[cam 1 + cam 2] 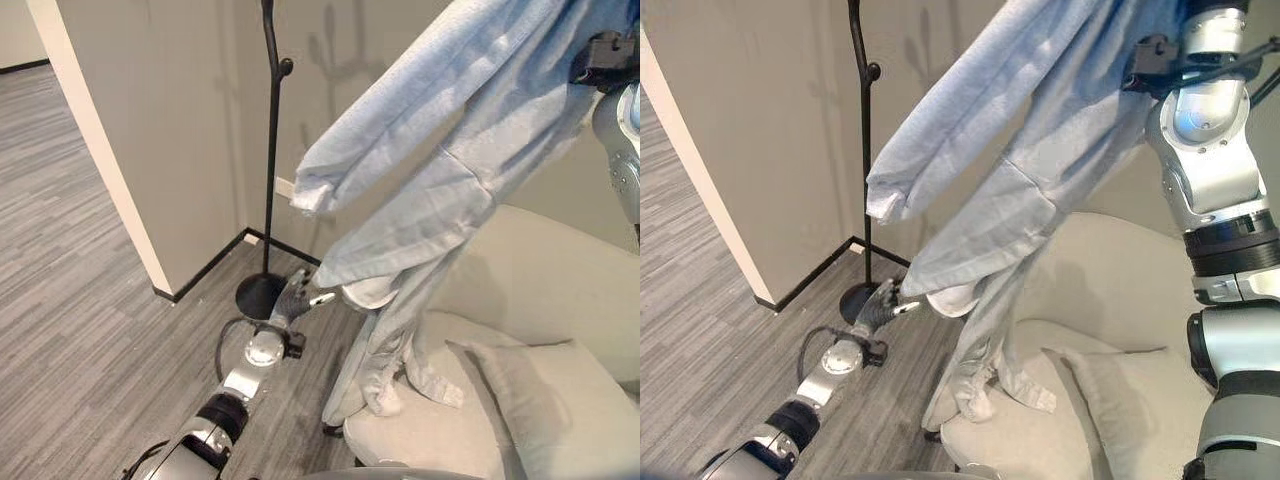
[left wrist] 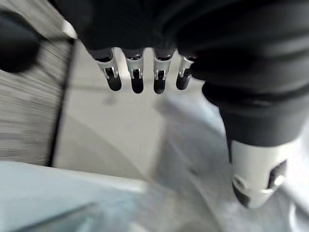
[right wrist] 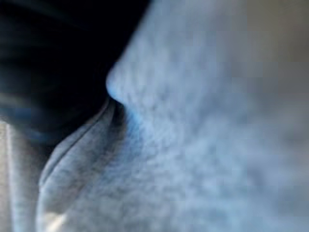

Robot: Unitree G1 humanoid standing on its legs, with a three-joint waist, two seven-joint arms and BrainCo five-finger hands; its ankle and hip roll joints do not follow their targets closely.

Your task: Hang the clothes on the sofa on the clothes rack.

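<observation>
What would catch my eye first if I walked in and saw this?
Most likely the big light-blue garment, held up high by the raised right arm and draping down onto the pale sofa, where its lower end still rests on the seat. Next, the thin black clothes rack standing in the corner by the wall, with nothing hung on the part that shows. Below, the left robot hand reaches with straight fingers towards the garment's hanging edge.

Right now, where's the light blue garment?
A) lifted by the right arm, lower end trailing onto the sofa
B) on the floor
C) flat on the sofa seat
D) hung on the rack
A: the light blue garment hangs from high by the right arm, its lower end reaching the sofa seat, clear of the clothes rack.
</observation>
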